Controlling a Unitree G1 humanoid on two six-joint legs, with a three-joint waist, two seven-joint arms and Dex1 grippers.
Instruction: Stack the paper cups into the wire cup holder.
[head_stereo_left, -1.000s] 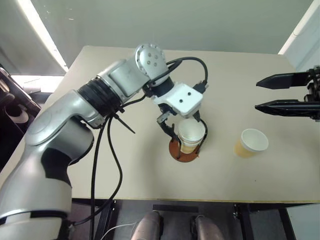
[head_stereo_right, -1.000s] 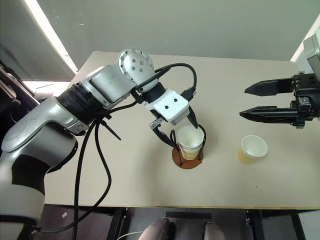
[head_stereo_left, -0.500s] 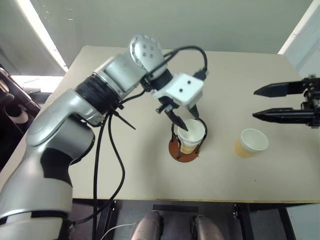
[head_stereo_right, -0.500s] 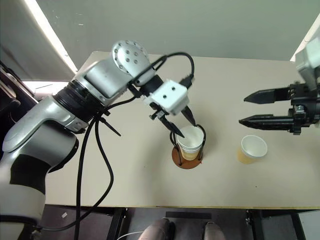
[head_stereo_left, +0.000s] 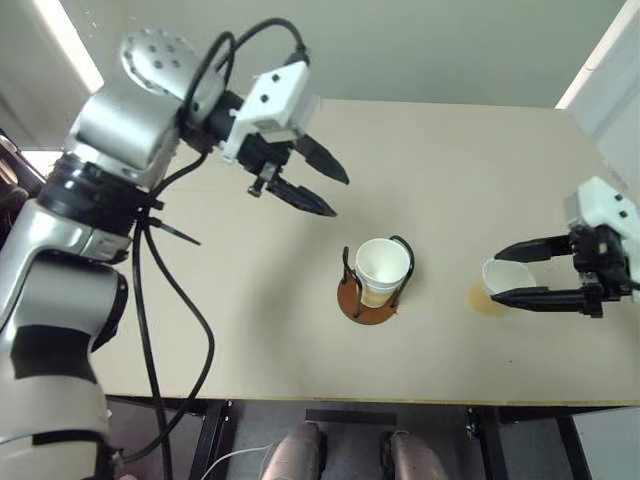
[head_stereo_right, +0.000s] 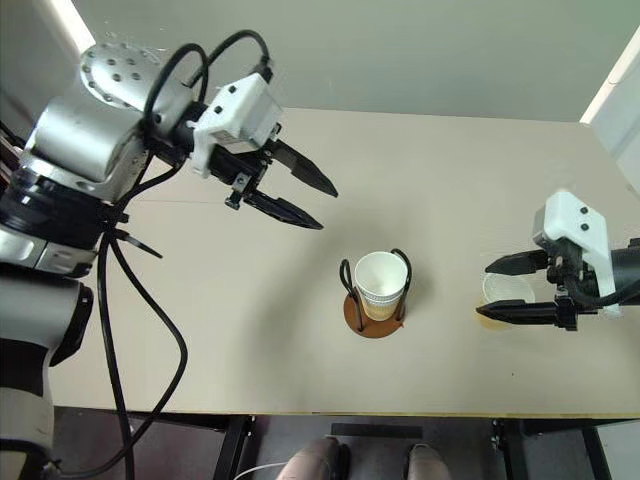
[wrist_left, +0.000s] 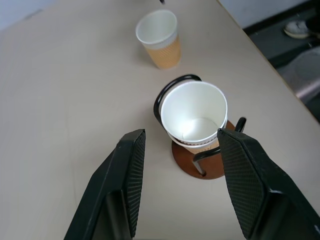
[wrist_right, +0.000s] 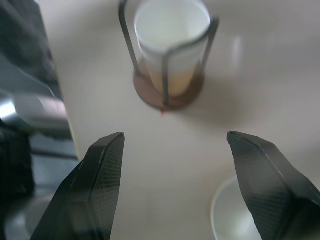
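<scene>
The wire cup holder (head_stereo_left: 358, 302) stands mid-table on its reddish-brown base. Nested paper cups (head_stereo_left: 382, 265) sit upright inside its black loops. My left gripper (head_stereo_left: 339, 196) hangs open and empty, above and to the left of the holder, well clear of it. In the left wrist view the cups in the holder (wrist_left: 194, 111) show between its fingers (wrist_left: 126, 172). A lone paper cup (head_stereo_right: 507, 290) stands upright to the right of the holder. My right gripper (head_stereo_right: 483, 291) is open low over the table, above that cup and partly hiding it.
The beige table (head_stereo_left: 250, 330) ends at a front edge close below the holder. Its right edge lies just past my right gripper. Black cables hang from my left arm (head_stereo_left: 150, 290) over the table's left part.
My left gripper has left the holder's cups, risen up and to the left, and its fingers stand closer together. My right gripper has dropped from above to hover over the lone cup.
</scene>
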